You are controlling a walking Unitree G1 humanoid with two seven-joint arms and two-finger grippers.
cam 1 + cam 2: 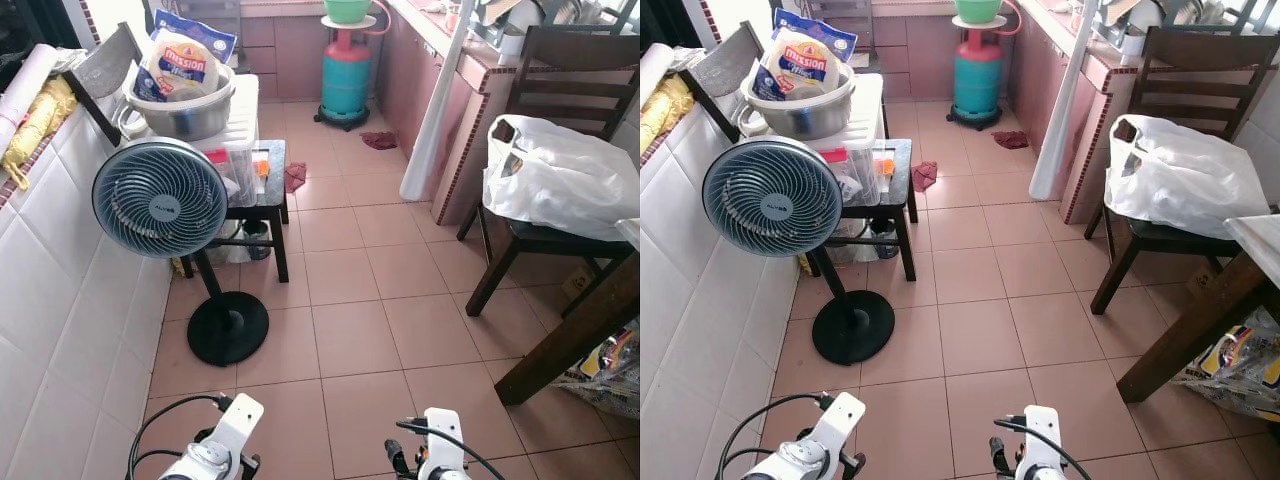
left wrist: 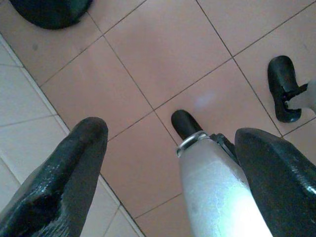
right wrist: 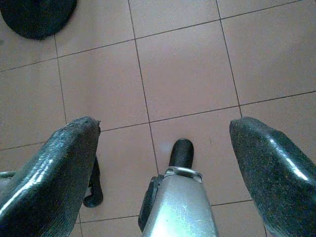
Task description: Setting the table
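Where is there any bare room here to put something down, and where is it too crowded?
The pink tiled floor is bare between the standing fan and the wooden chair. Crowded: the small dark table carries a plastic box and a metal bowl, and a white plastic bag covers the chair seat. Both tools hang open above bare tiles.

You are looking down a narrow kitchen floored in pink square tiles [image 1: 350,330], brightly lit. A white tiled wall [image 1: 50,300] runs along your left, with a grey-blue standing fan on a round black base [image 1: 160,197] just beside it. A small dark wooden side table [image 1: 262,205] stands behind the fan. On your right a dark wooden slat-backed chair [image 1: 560,70] stands against a pink tiled counter [image 1: 470,130].
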